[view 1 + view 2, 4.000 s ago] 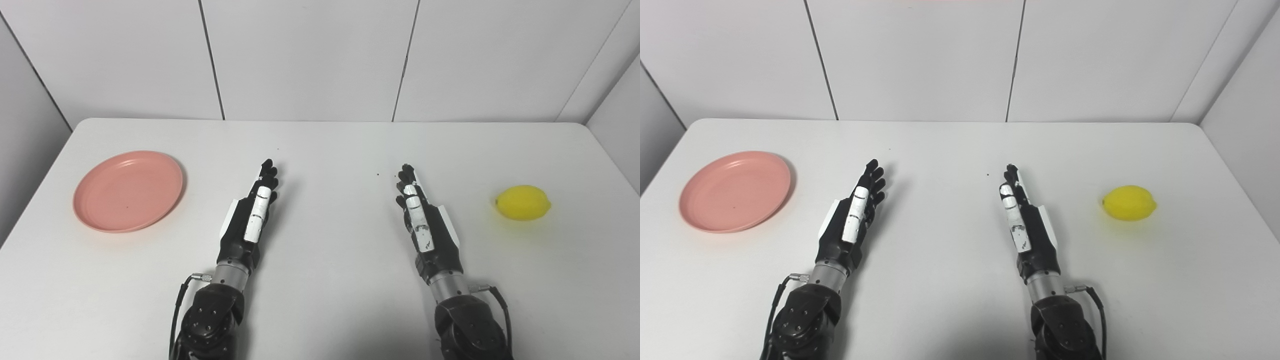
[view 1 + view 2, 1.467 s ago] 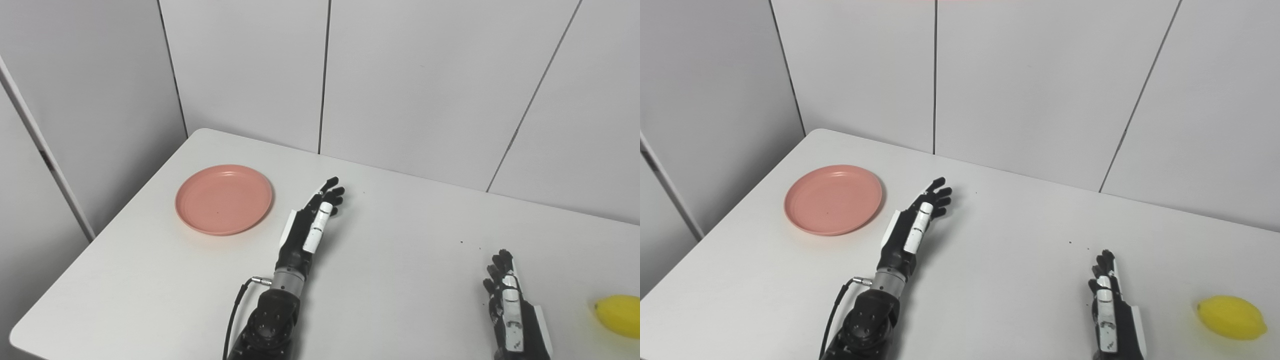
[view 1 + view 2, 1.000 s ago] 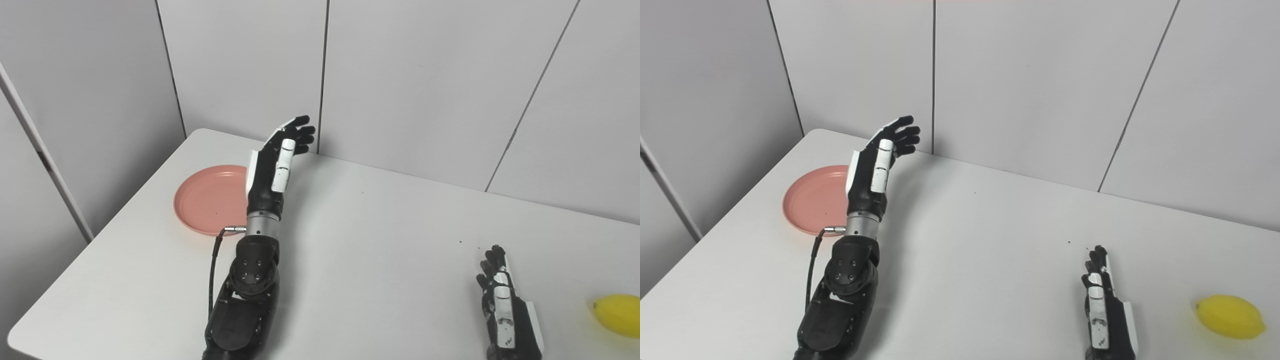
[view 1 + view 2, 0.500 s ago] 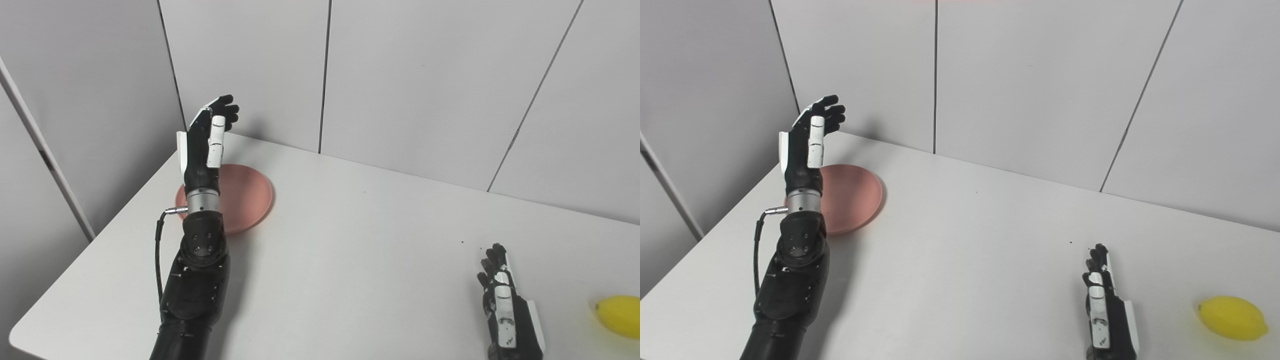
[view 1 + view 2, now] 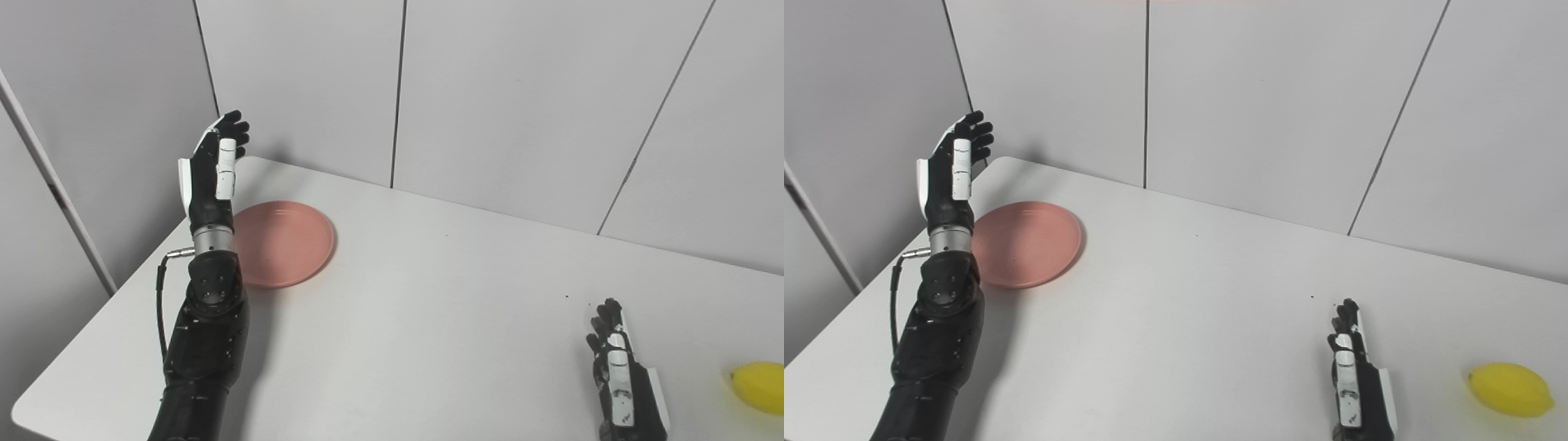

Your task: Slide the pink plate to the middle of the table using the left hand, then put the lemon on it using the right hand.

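Note:
The pink plate (image 5: 283, 242) lies flat at the far left of the white table (image 5: 429, 306). My left hand (image 5: 211, 173) is raised in the air above the plate's left side, fingers straight and apart, holding nothing; its forearm covers the plate's left rim. My right hand (image 5: 625, 380) lies flat and open on the table at the lower right. The yellow lemon (image 5: 757, 386) lies on the table to the right of the right hand, a hand's length apart, partly cut by the picture's edge; it shows whole in the right eye view (image 5: 1510, 381).
Grey wall panels (image 5: 490, 92) stand close behind the table's far edge and at the left. The table's left edge (image 5: 122, 294) runs just beside my left arm. A few dark specks (image 5: 566, 297) lie on the table.
My left hand has risen off the table and swung left, from right of the plate to above its left side. The right hand and lemon have stayed put. Earlier, the camera turned left.

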Motion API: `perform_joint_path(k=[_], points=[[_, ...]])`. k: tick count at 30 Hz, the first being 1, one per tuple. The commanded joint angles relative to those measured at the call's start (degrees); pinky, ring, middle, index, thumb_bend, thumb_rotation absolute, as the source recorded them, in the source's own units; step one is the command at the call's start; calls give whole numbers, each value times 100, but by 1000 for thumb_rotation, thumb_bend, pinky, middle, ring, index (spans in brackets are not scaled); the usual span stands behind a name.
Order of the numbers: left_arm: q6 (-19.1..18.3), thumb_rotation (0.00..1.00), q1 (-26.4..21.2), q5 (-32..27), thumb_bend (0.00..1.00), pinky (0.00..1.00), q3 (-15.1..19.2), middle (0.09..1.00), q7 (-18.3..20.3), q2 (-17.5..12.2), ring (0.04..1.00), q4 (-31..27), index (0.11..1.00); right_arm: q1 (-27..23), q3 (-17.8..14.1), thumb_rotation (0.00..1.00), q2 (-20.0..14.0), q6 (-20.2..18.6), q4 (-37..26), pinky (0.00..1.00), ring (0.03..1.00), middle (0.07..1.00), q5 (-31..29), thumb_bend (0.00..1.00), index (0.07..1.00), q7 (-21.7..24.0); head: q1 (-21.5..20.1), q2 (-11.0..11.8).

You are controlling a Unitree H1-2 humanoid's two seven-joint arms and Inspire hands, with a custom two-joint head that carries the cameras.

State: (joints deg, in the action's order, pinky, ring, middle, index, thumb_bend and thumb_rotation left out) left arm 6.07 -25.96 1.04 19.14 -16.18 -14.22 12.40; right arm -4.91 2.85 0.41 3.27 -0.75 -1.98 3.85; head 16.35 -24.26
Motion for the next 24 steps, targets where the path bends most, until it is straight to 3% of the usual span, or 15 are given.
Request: perform_joint_path(k=[1,14,18,24], points=[[-19,1000,-117,37,911,771,26,774,-8,-210,773,-107,760,-36,-7,1000,-30,193,-112,1000,1000,1000,-42,656,1000,48,25,15],[-41,1000,3,-153,944,882,168,821,74,-469,837,459,798,-11,-33,1000,-39,137,-174,1000,1000,1000,-154,674,1000,59,71,14],[-79,1000,34,-288,971,879,180,828,230,-599,845,719,804,-15,-29,1000,-54,175,-165,1000,1000,1000,-169,675,1000,59,82,0],[-52,1000,68,-386,933,877,212,815,299,-696,839,1028,804,-13,-31,1000,-66,196,-177,1000,1000,1000,-147,668,1000,46,109,-7]])
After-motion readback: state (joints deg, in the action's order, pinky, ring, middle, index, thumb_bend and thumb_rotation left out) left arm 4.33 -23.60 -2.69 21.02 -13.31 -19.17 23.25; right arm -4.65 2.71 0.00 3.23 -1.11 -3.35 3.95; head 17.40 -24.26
